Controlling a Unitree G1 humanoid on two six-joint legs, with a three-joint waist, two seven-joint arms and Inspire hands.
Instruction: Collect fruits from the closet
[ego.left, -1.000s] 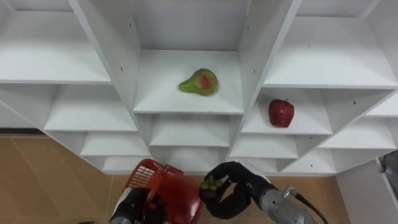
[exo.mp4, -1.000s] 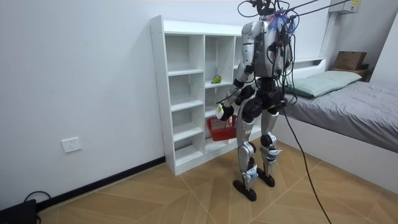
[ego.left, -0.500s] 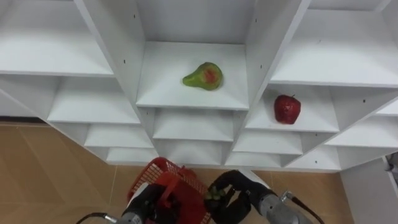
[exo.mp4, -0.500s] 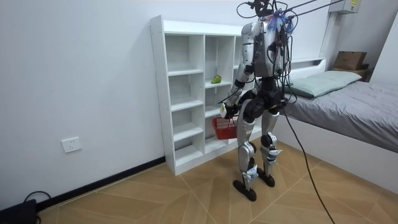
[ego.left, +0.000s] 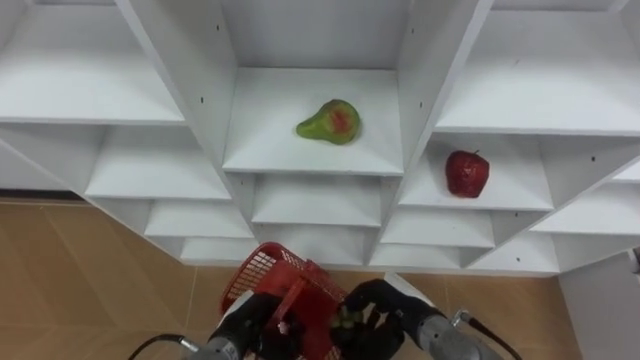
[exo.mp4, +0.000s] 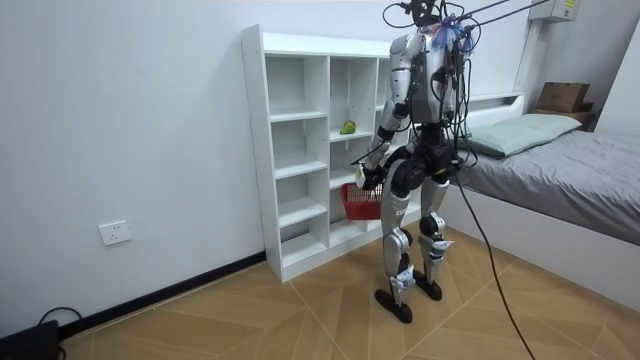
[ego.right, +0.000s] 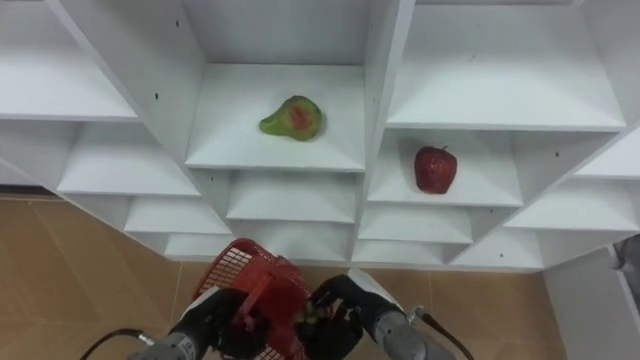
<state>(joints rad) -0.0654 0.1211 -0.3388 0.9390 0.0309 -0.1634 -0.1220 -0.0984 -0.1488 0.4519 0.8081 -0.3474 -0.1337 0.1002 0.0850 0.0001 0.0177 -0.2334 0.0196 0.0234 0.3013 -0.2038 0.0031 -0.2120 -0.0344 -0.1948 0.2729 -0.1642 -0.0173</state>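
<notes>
A green-red pear (ego.left: 329, 121) lies on the middle shelf of the white closet (ego.left: 170, 95). A red apple (ego.left: 467, 173) stands one compartment to the right and a little lower. Below, in front of the closet, my left hand (ego.left: 248, 322) is shut on the handle of a red mesh basket (ego.left: 262, 277). My right hand (ego.left: 392, 308) is curled round a small bunch of green grapes (ego.left: 346, 319) right at the basket's right rim. In the room view I stand facing the closet (exo.mp4: 300, 150), with the basket (exo.mp4: 360, 203) at hip height.
The other closet compartments around the pear and apple hold nothing. Wooden floor (ego.left: 90, 270) lies under the closet. A bed (exo.mp4: 560, 165) stands at the room view's right, close by on my right.
The basket has come up and to the right, against my right hand. The grapes now sit at its rim instead of beside it. My view has shifted slightly.
</notes>
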